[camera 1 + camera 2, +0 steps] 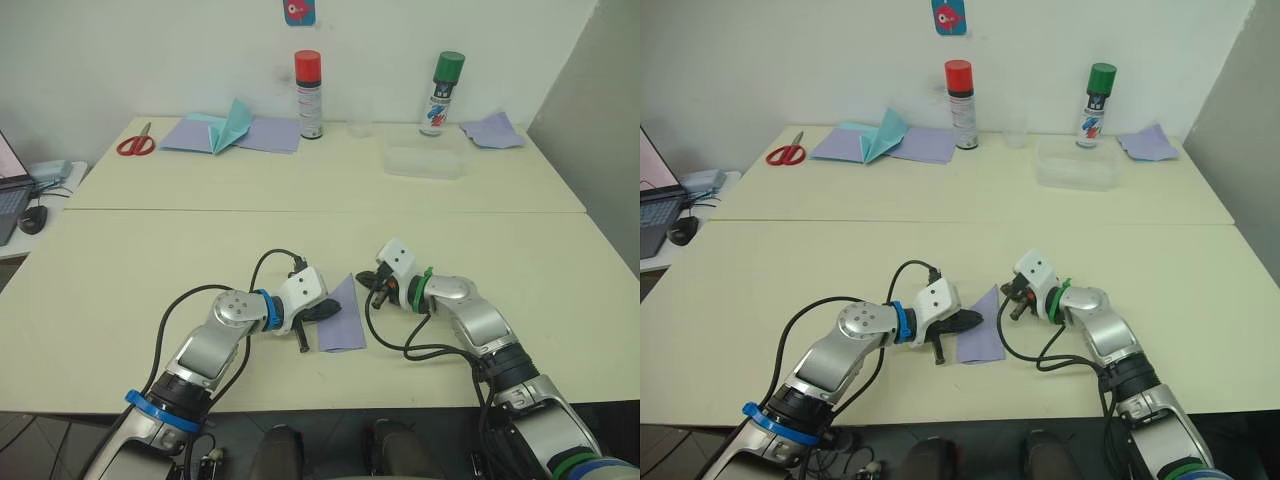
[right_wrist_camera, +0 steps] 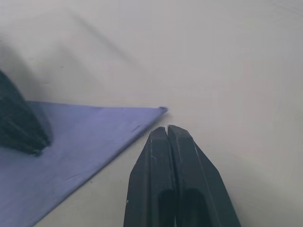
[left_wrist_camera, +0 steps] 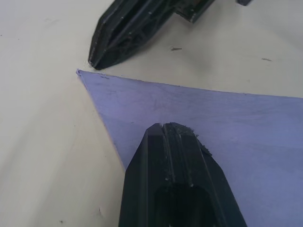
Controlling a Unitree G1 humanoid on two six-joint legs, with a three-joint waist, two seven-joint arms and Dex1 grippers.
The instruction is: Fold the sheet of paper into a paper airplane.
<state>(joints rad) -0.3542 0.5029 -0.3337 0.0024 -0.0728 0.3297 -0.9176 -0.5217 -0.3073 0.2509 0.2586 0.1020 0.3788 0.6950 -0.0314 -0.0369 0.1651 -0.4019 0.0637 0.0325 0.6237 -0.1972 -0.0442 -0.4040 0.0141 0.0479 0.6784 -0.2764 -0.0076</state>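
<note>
The lilac sheet of paper point(image 1: 343, 320) lies flat on the near table, folded into a narrow wedge with one pointed end, the shape of a paper airplane. Its point point(image 2: 161, 110) faces away from me. My left gripper point(image 1: 326, 311) is shut, and its tip point(image 3: 165, 128) rests on top of the paper near the left edge. My right gripper point(image 1: 363, 282) is shut too. Its tip point(image 2: 166, 130) sits on the bare table just beside the paper's point, holding nothing. The left wrist view shows the right gripper's black fingers point(image 3: 123, 33) beyond the paper's corner.
On the far table are red scissors point(image 1: 135, 144), a teal pointed paper point(image 1: 232, 127) on wide lilac sheets point(image 1: 272, 134), a red-capped can point(image 1: 309, 95), a green-capped can point(image 1: 441, 93), a clear box point(image 1: 424, 162) and another lilac paper point(image 1: 492, 130). A laptop and mouse point(image 1: 32, 218) sit at the left.
</note>
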